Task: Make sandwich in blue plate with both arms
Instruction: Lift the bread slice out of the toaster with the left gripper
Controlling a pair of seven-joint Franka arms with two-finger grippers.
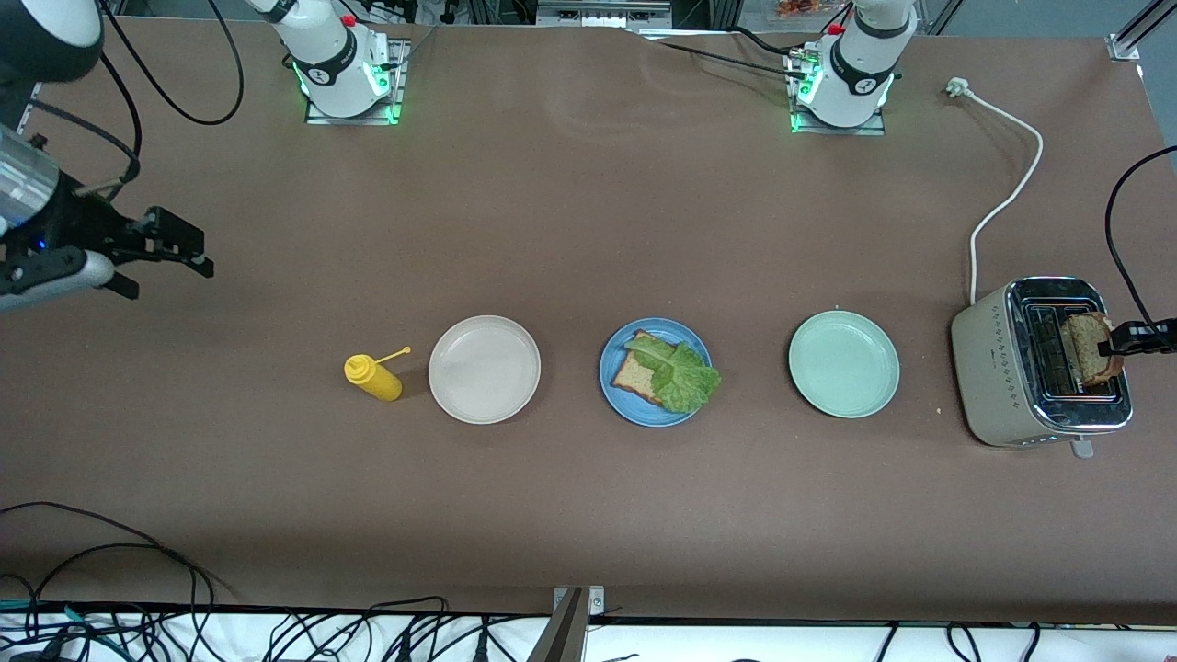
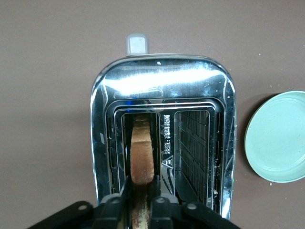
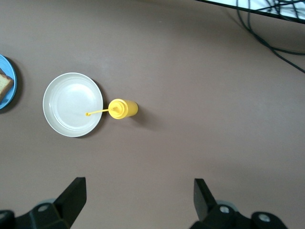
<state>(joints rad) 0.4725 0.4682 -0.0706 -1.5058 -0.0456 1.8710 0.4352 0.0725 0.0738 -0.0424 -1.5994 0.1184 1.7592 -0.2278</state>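
At the frame's right edge, the left gripper (image 1: 1117,348) pinches a bread slice (image 1: 1088,347) in the toaster (image 1: 998,368); the right gripper (image 1: 200,255), upper left, waits spread.

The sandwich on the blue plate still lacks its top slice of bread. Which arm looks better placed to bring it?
Probably the left: the left gripper is shut on the toast slice in the toaster. The right gripper waits open above bare table at its own end.
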